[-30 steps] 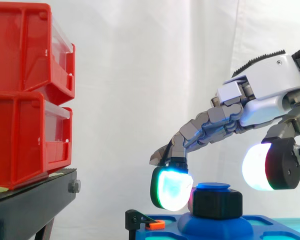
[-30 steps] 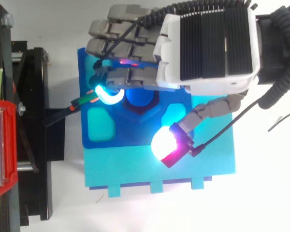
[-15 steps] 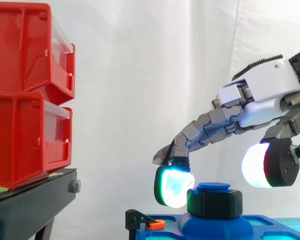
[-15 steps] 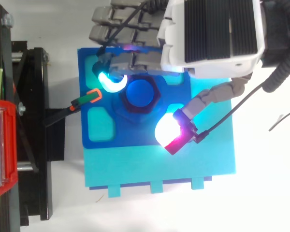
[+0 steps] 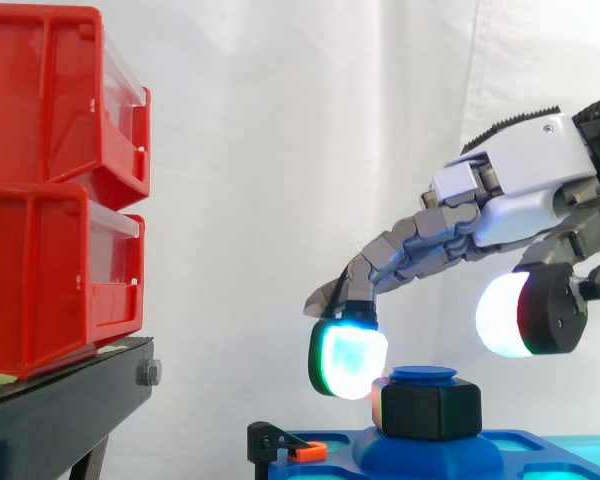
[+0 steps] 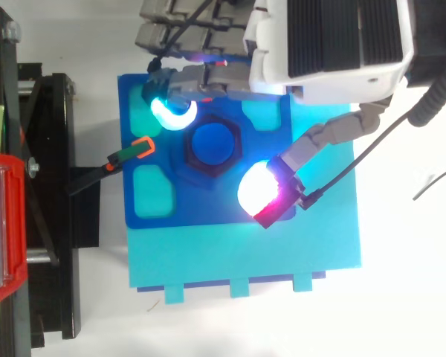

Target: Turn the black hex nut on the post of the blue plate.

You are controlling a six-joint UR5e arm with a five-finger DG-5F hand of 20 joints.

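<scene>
The glossy blue plate [image 5: 545,446] carries a rounded boss, and on its post [image 5: 423,374] sits the matte black hex nut [image 5: 427,408], six-sided and chunky. The hand [image 5: 525,185] hovers over it, spread wide and holding nothing – one glowing fingertip [image 5: 348,362] just beside the nut, the thumb pad [image 5: 502,315] raised clear on the opposite side. Behind hangs the creased white curtain [image 5: 280,150].

Side level, top overhead (both near blue plate [image 6: 208,204]).
</scene>
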